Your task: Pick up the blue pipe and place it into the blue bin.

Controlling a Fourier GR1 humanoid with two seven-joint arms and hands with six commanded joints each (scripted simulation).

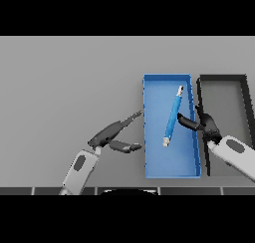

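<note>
Right hand (206,126) reaches over the blue bin's (149,137) right wall, fingers loose and holding nothing, thumb just beside the blue pipe (173,116), which lies slanted inside the bin, apparently just released. Left hand (115,135) hovers open above the grey surface (69,87); a black bin (245,87) sits farther right.

We have a single head view, looking steeply down from above the near edge of the grey table (69,72). It faces away from us across the table top, at middling range, with the left forearm entering from the lower edge and the right from the right edge.
</note>
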